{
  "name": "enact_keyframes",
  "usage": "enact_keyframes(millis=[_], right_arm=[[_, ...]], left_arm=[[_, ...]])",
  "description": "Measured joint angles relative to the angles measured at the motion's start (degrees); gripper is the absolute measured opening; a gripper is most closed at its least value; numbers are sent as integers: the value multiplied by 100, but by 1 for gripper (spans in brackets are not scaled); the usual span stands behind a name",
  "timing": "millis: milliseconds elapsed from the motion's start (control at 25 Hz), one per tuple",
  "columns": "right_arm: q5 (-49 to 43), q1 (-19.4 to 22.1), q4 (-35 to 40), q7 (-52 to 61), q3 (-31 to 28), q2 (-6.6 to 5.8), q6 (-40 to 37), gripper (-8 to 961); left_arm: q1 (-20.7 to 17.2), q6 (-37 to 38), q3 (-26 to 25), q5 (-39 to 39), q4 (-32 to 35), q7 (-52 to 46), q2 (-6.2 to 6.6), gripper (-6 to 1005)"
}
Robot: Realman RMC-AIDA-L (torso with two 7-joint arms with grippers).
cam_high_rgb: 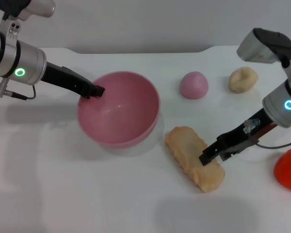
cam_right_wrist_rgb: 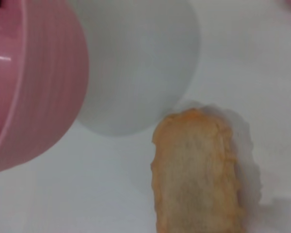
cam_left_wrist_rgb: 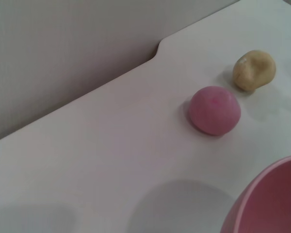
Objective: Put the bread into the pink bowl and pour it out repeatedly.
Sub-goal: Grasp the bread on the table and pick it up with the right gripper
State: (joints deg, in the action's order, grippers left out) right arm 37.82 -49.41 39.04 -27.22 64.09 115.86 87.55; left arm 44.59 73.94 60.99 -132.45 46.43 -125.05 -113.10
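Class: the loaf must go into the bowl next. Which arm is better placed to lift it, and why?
The right. The right gripper is at the tan ridged toy loaf on the table, while the left gripper is at the round pink plastic bowl's left rim.

pink dome (cam_high_rgb: pixel 194 85) | beige knotted bun (cam_high_rgb: pixel 243 79) beside it | orange object (cam_high_rgb: pixel 289 170), table (cam_high_rgb: pixel 87 194) edge

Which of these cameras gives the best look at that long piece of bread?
The head view: the whole bread lies on the table beside the pink bowl, right tool at it. The right wrist view crops one end; the left wrist view misses it.
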Motion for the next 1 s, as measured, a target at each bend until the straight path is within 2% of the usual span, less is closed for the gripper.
enact_keyframes(millis=[1000], right_arm=[[-4, -41, -189, -203, 5, 213, -567, 701]], left_arm=[[16, -18, -1, 0, 24, 79, -36, 85]])
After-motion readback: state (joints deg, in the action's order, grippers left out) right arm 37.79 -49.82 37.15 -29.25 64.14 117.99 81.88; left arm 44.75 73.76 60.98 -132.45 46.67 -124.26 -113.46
